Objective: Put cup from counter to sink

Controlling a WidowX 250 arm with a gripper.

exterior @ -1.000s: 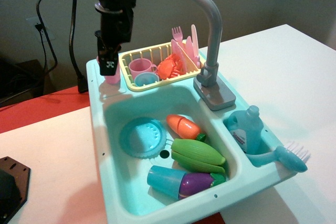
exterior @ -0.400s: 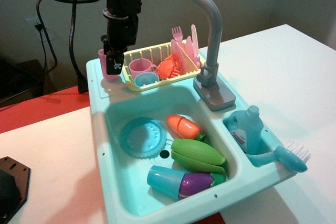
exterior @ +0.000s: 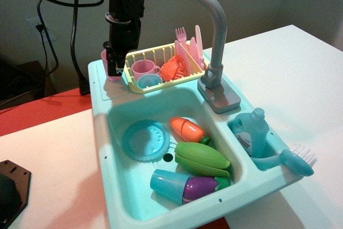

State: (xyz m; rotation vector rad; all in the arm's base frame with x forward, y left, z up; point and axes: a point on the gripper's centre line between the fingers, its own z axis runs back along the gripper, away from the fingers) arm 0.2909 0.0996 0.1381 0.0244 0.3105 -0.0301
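The small pale-pink cup (exterior: 105,59) stands at the back left corner of the light-teal counter (exterior: 102,94), just left of the yellow dish rack. My black gripper (exterior: 113,66) comes down from above and its fingers sit on the cup, hiding most of its right side. The jaws look shut on the cup's wall. The cup's foot is at or just above the ledge; I cannot tell which. The deep teal sink (exterior: 161,99) lies in front and to the right, under the tall grey faucet (exterior: 214,36).
The yellow rack (exterior: 155,54) holds a pink mug (exterior: 143,68), an orange toy and pink cutlery. In the sink lie a teal plate (exterior: 144,140), a carrot (exterior: 186,128), a green vegetable (exterior: 201,156), a blue tumbler (exterior: 165,183) and an eggplant (exterior: 201,187). A soap bottle (exterior: 252,132) and brush (exterior: 296,159) sit at the right.
The gripper has come down a little and shifted slightly right. More of the cup's rim now shows at its left. Nothing in the sink has moved.
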